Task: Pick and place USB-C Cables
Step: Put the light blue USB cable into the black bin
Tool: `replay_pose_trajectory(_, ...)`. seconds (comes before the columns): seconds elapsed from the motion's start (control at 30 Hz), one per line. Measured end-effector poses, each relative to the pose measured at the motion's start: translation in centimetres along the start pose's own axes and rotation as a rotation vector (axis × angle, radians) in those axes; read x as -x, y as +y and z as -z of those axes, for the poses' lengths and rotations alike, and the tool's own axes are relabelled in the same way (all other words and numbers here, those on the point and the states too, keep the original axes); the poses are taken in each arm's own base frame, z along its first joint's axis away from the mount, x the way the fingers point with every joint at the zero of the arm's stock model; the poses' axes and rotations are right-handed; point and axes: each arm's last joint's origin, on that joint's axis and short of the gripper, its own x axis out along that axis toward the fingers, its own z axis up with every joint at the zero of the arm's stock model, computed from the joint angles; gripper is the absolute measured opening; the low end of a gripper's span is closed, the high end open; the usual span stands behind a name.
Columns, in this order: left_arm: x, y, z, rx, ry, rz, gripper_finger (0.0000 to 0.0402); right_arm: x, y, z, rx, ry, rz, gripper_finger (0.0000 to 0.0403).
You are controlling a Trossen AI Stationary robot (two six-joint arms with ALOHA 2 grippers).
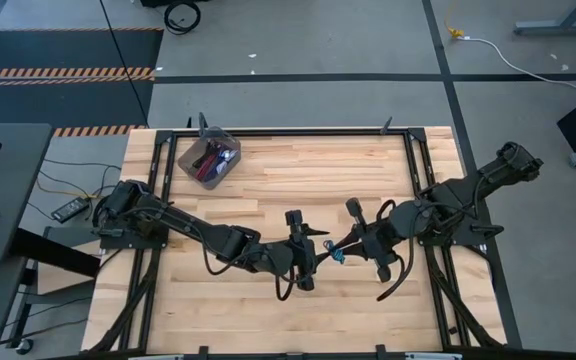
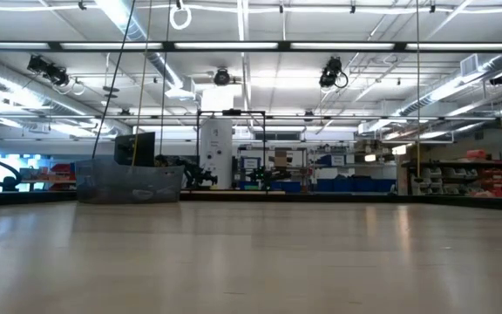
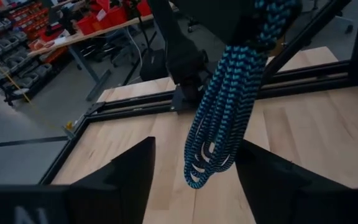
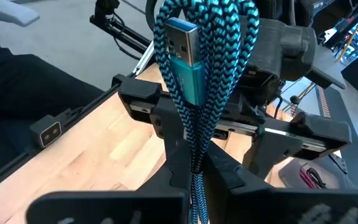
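A teal-and-black braided USB cable (image 1: 336, 256) is bundled in loops and held in the air over the middle of the table, between my two grippers. My right gripper (image 1: 346, 246) is shut on it. In the right wrist view the cable (image 4: 197, 74) reaches out past the fingers, and a teal plug (image 4: 185, 43) lies on the loops. My left gripper (image 1: 320, 256) is open. In the left wrist view its fingers stand on either side of the hanging loops (image 3: 219, 124) without touching them. The other cables lie in a clear bin (image 1: 208, 158). My right gripper (image 4: 196, 163) pinches the teal cable's bundled strands (image 4: 194, 146) between its two fingers, coming from the table's right side. The bundle is lifted clear of the table. Its loops (image 3: 207, 162) hang free below the hold, slack, toward the left gripper.
The clear bin (image 2: 129, 183) stands near the table's far left corner and holds magenta and black cables. A black metal frame (image 1: 418, 170) runs along the table's edges. Bare wood lies between the bin and the grippers.
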Motion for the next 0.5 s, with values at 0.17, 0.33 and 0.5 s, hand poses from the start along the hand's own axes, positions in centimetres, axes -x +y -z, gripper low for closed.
replay_pose_trajectory(0.17, 0.0, -0.1, -0.1, -0.027, -0.012, 0.045, 0.0244, -0.3, -0.1, 0.2, 0.001, 0.011, 0.005, 0.002)
replay_pose_trajectory(0.33, 0.0, -0.2, -0.1, -0.024, -0.017, 0.067, 0.0214, -1.4, 0.0, 1.3, 0.003, 0.055, 0.015, 0.0027)
replay_pose_trajectory(0.5, 0.0, -0.2, 0.0, -0.03, -0.001, 0.064, 0.0131, -2.0, -0.1, 2.1, 0.002, 0.083, 0.035, 0.0038)
